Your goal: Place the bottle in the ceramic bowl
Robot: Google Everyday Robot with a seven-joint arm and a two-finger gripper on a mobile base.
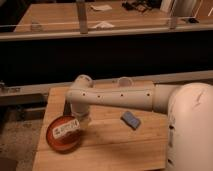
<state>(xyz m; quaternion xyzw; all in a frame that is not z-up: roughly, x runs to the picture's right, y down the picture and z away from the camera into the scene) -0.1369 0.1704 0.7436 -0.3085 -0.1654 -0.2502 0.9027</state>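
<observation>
Camera view looks down past the robot's bulky white body (192,125). The jaws sit at the far left end of the reach, low over the left part of the desk and just at the upper right edge of the dish. They are pressed together and, as far as I can make out, pinching the right-hand end of the small white cylindrical bottle (67,129). It lies nearly flat, tilted a little, across the inside of the shallow round orange-red ceramic bowl (52,141) with its dark rim. I cannot tell whether it already touches the bowl's floor or hangs just above it. Holding it on its side and low makes sense to me: let go from there, it should settle inside rather than bounce or roll over the rim.

Its label carries dark print on white, but I can read no word or brand.

Behind the jaws, the thick white jointed arm (117,98) runs rightward across the pale wooden desk (110,147). A blue-grey rectangular sponge (131,120) lies well apart to the right of the bowl. A translucent plastic cup (124,81) stands behind the arm at the desk's back edge. Neither is in the way.
</observation>
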